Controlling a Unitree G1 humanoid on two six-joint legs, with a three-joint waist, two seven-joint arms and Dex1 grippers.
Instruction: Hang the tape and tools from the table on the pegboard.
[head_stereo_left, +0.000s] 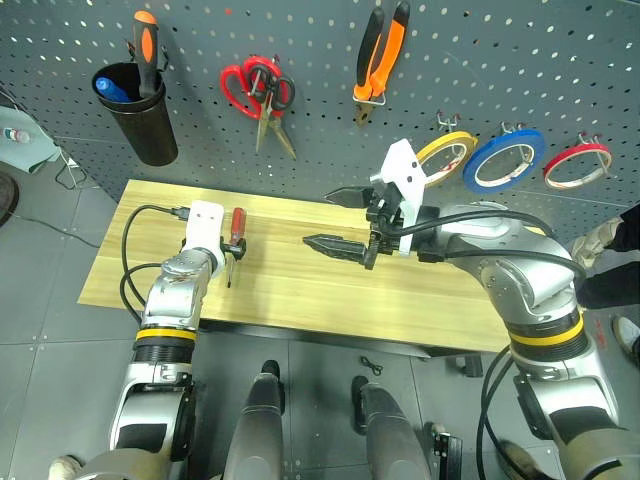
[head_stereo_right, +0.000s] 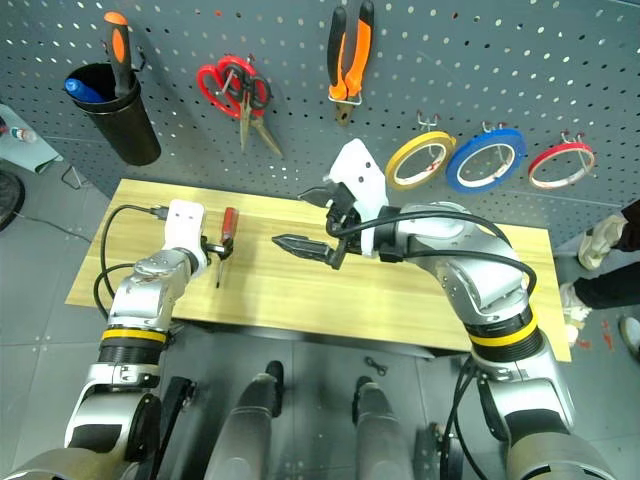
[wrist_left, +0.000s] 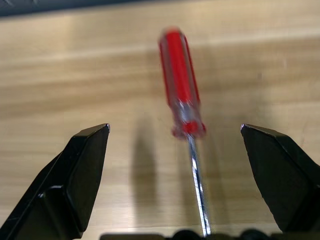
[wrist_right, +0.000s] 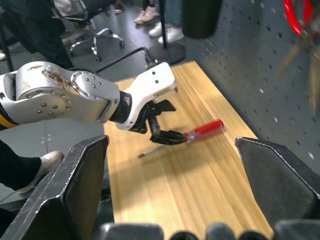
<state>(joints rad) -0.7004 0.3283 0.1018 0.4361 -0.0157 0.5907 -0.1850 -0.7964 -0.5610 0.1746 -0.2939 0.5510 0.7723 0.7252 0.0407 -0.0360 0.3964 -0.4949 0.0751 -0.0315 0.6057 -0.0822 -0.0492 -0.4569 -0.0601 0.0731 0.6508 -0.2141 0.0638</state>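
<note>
Blurred screwdriver (wrist_left: 182, 82) handle, tip cut off

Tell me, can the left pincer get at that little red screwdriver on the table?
Probably yes. The left pincer is open with the red screwdriver lying flat between its fingers on the bare table, nothing in between.

Both eye views are looking down from the head onto the desk (head_stereo_left: 420, 300) and the pegboard (head_stereo_left: 560, 60) filling the upper frame. The left wrist view is sitting very close over the red-handled screwdriver (wrist_left: 181, 85). The right wrist view is looking along the desk from farther back, sharing that screwdriver.
</note>
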